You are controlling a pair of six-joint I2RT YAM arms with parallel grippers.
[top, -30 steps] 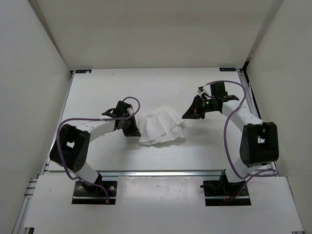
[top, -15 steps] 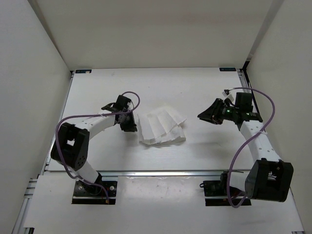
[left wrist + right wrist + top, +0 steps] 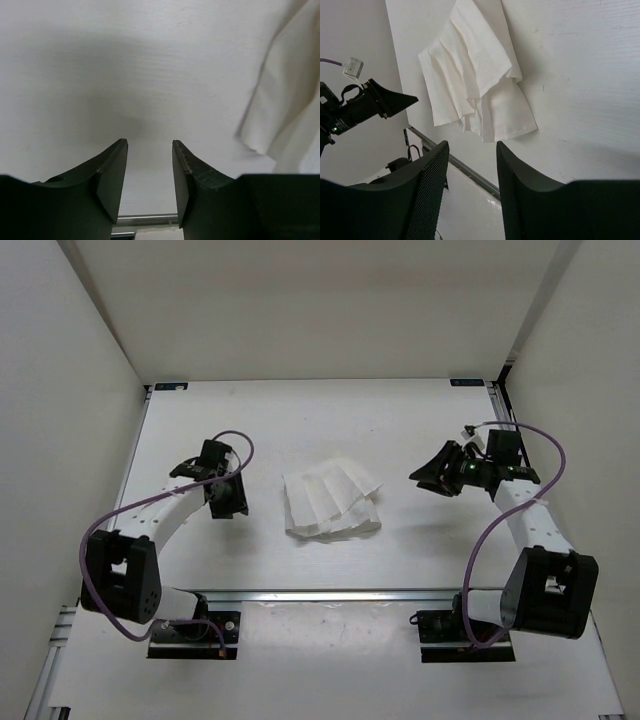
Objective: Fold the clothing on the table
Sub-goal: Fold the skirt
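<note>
From above, my left fingers (image 3: 230, 506) have pulled back left off the clothing (image 3: 330, 502) and my right fingers (image 3: 428, 478) have swung right. Both are now parted and hold nothing. The clothing lies midway on the tabletop (image 3: 300, 420), with bare room around it. Left wrist: its edge sits to the right, apart. Right wrist: it lies beyond my fingers, near the rail (image 3: 462, 167).

Your left arm (image 3: 165, 518) and right arm (image 3: 530, 525) are built alike: white tubular links joined by chunky black joint housings, each rising from a flat black base plate (image 3: 185, 632). A thin purple cable (image 3: 470, 570) loops loosely along each arm. A small green light (image 3: 462, 472) glows on the right wrist. Your left tool (image 3: 150, 142) and right tool (image 3: 471, 145) are matte black. Each has two curved, tapering fingers (image 3: 112, 172) with finely textured inner faces.
</note>
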